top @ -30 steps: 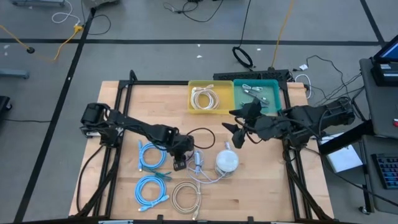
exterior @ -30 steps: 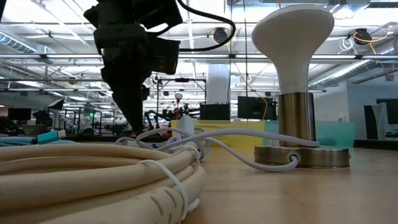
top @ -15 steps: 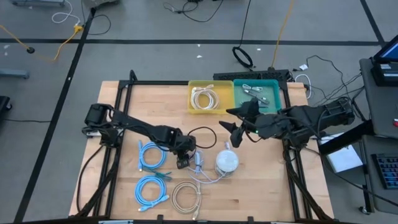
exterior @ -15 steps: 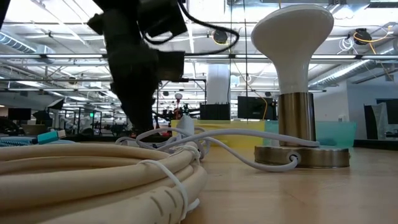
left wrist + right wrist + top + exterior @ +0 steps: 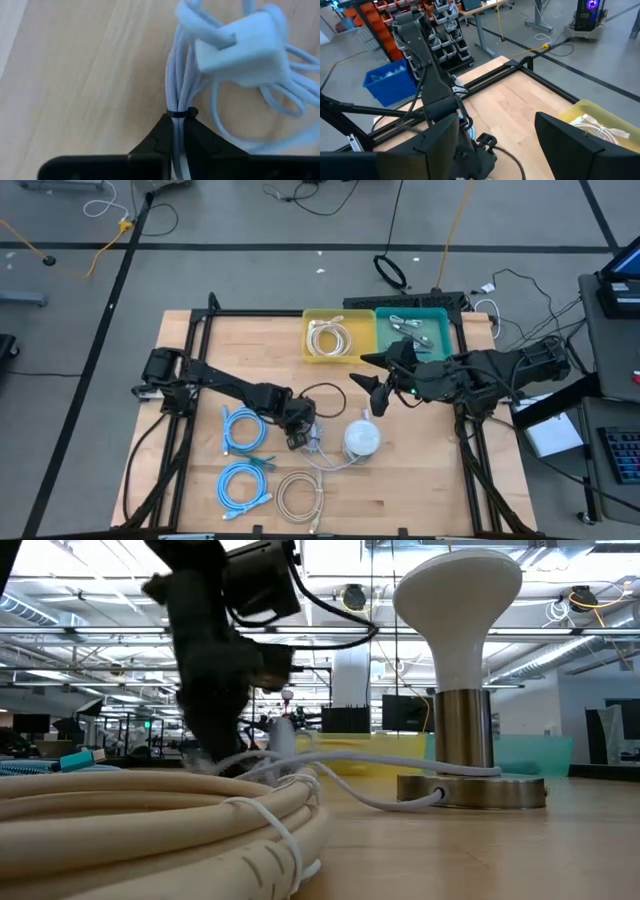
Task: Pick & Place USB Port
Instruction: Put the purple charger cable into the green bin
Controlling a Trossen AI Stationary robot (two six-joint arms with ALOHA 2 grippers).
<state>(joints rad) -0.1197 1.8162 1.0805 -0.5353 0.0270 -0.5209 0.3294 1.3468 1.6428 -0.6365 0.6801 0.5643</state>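
Left hand (image 5: 178,131) is clamping the white USB cable bundle (image 5: 177,90) near the tabletop (image 5: 200,345) middle, its charger block (image 5: 243,47) lying just ahead along the hand's line. Crowding it are the mushroom lamp (image 5: 362,439), cream coil (image 5: 299,496) and blue coils (image 5: 242,429), while the right hand (image 5: 375,372) is hanging partly open by the yellow bin (image 5: 337,336).

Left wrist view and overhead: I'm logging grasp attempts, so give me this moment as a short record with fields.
left end effector: shut on white cable bundle, just below its black zip tie
white USB charger block: attached to the bundle, on the table
right end effector: open, held above the table near the yellow bin
lamp: beside the grasp
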